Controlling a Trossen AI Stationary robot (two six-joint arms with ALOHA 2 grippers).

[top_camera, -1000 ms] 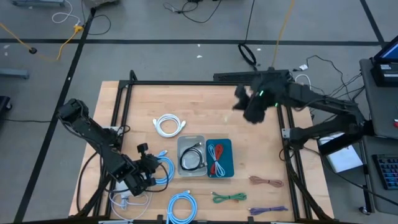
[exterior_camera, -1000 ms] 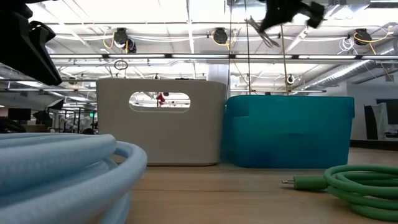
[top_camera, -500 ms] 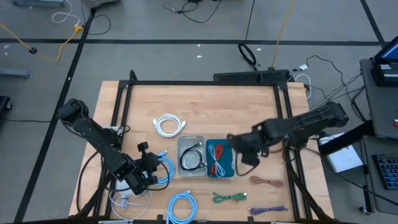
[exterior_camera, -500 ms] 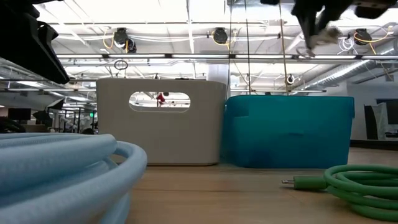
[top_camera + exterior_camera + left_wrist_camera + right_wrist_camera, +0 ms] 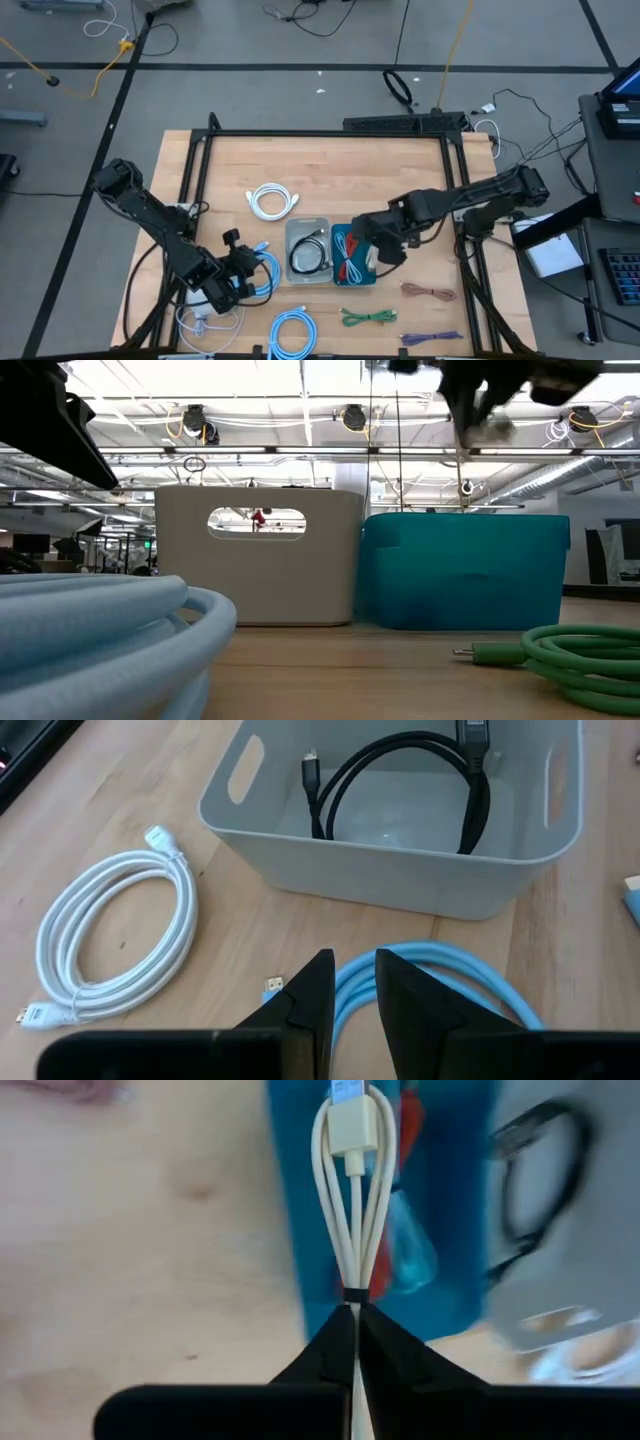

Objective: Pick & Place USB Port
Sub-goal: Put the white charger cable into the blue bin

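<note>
Bench is a wood table (image 5: 330, 165) w/ black frame. White cable coil (image 5: 272, 201) sits nr the middle, light blue coil (image 5: 293, 332) at front edge. Green cable (image 5: 367, 317) beside it, then a purple one (image 5: 432, 337) & a brownish one (image 5: 428, 292) further right. Loose cords on the floor (image 5: 300, 40) behind.

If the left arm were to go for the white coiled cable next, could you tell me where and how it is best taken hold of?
Grip the white coiled cable across one side of its loop, coming straight down from above. It lies flat on the table as a roundish open ring of strands, clear of the grey bin, so a narrow side probably fits between the left gripper fingers. Avoid the loose connector ends.
</note>
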